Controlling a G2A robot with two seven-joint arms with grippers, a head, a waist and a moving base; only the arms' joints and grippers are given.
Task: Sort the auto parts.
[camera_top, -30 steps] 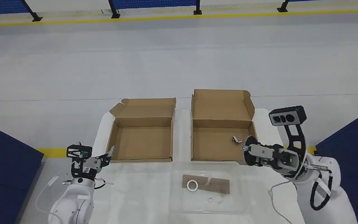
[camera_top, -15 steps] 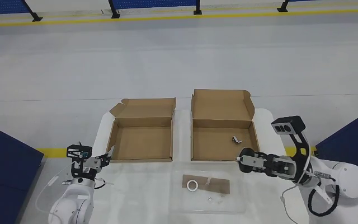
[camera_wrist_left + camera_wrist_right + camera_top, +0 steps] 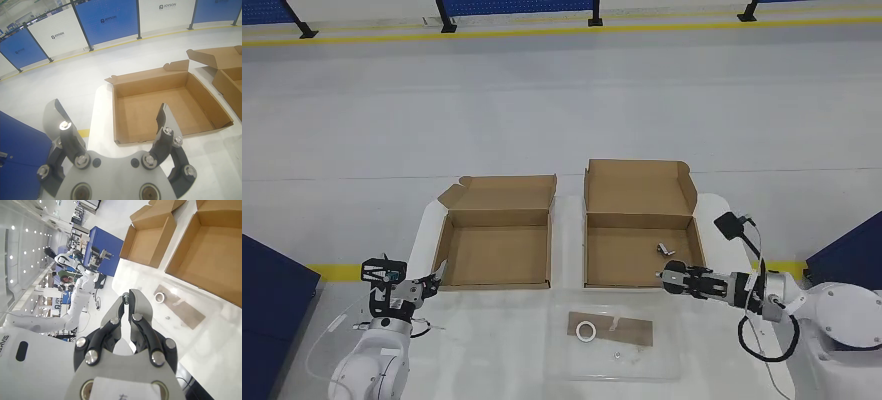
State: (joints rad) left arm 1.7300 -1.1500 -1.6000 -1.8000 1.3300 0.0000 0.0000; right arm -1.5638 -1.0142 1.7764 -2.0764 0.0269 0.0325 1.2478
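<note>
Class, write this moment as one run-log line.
left gripper open | right gripper shut on small metal part | right box: second part inside

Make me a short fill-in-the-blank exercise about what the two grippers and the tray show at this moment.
1. The left gripper is ____ and holds nothing.
2. The right gripper is ____ on a small metal part.
3. The ____ ring lies in the clear tray.
Missing words: open; shut; white.
</note>
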